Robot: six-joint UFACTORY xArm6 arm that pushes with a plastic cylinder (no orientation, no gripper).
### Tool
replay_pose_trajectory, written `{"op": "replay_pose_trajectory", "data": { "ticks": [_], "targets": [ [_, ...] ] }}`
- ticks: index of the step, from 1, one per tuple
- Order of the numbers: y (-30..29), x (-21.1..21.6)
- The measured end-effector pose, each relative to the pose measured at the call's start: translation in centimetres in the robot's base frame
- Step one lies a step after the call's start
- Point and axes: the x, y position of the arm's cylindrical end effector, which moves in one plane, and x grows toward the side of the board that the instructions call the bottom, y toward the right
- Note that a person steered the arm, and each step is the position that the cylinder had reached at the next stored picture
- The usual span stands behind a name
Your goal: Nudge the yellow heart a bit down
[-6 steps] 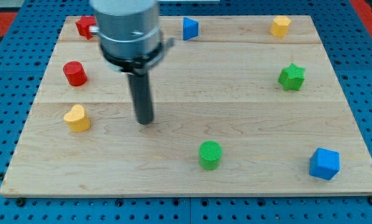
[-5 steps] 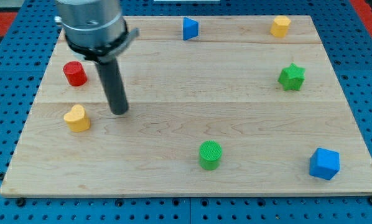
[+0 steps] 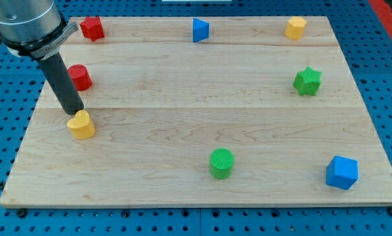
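The yellow heart (image 3: 82, 124) lies near the board's left edge, a little below mid-height. My tip (image 3: 71, 113) stands just above it, toward the view's top-left, touching or almost touching its upper edge. The rod rises up and to the left from there. The red cylinder (image 3: 80, 77) sits just above and right of the rod and is partly covered by it.
A red star-like block (image 3: 92, 28) is at the top left, a blue triangle (image 3: 200, 29) at the top middle, a yellow hexagon (image 3: 295, 27) at the top right. A green star (image 3: 307, 80), a green cylinder (image 3: 221, 163) and a blue cube (image 3: 341, 172) lie on the wooden board (image 3: 183, 92).
My tip has slid from the board's middle-left further left, ending right above the yellow heart. The blocks have not visibly moved.
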Motion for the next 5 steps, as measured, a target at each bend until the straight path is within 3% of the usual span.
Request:
{"op": "replay_pose_trajectory", "data": {
  "ticks": [5],
  "targets": [
    [0.6,-1.7]
  ]
}}
